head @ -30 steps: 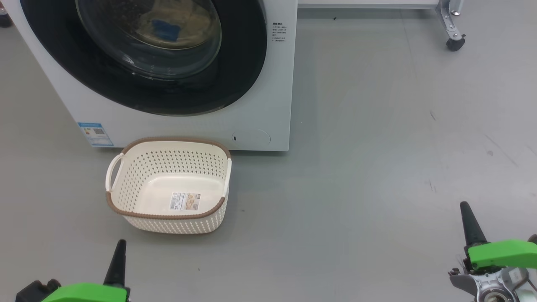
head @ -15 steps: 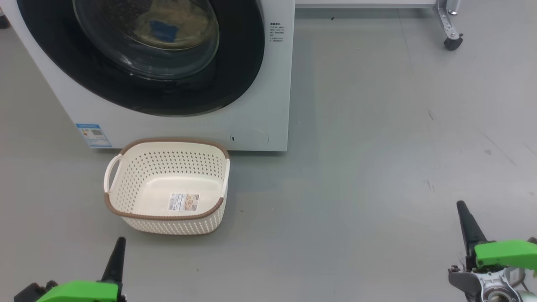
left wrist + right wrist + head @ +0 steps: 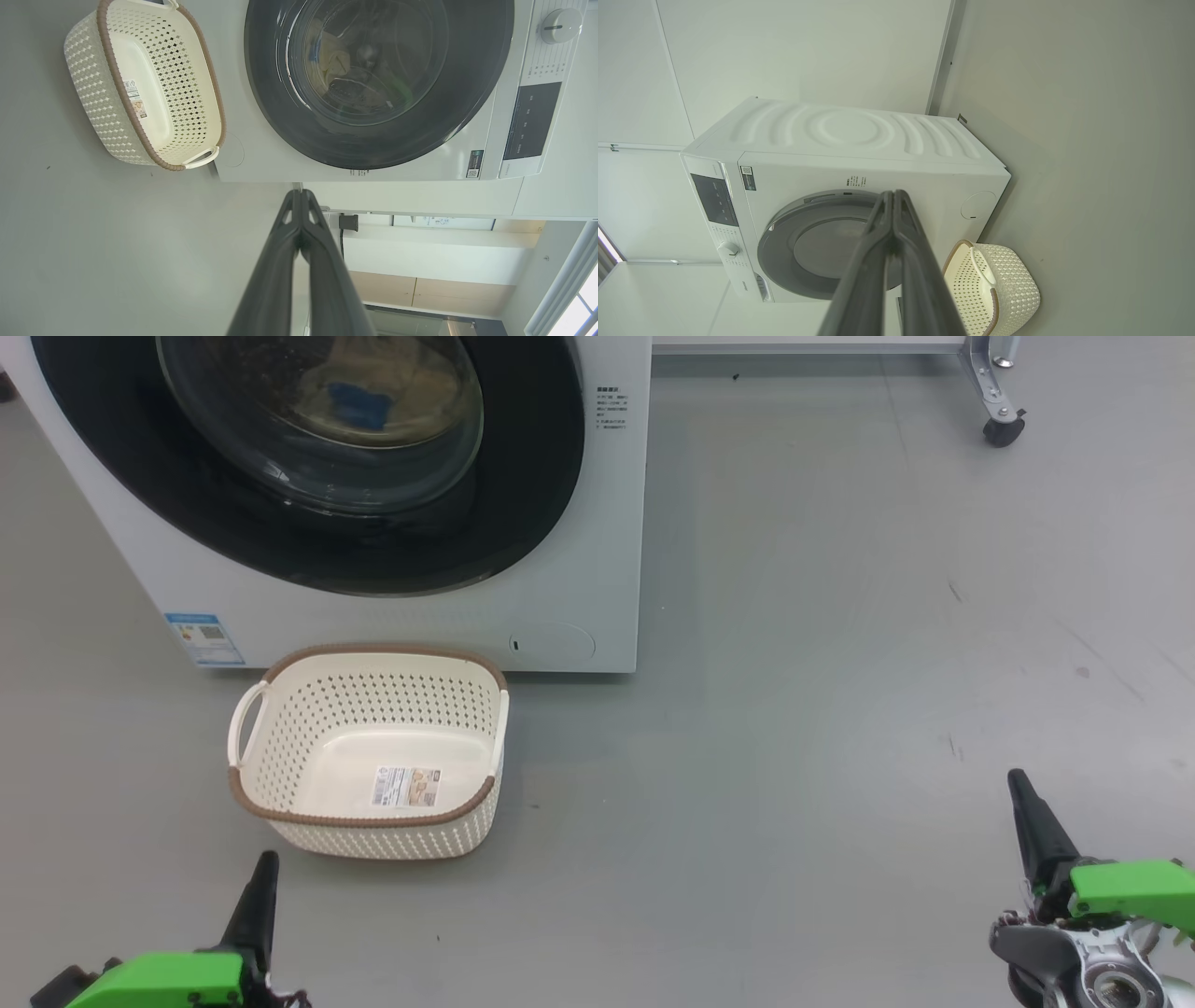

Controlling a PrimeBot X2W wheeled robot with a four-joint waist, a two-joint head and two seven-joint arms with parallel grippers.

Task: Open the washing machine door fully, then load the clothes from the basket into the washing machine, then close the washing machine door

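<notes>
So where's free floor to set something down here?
Bare floor right of the basket and washer, up to the castor. The basket's inside holds just a label. Tight: the strip between basket and washer.

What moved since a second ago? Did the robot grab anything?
Hardly anything. The picture slid slightly left because the head camera moved. The left gripper and right gripper crept a little up the head view, both shut and holding nothing. The door stays closed with the clothes behind its glass, and the basket stays empty on the floor.
</notes>
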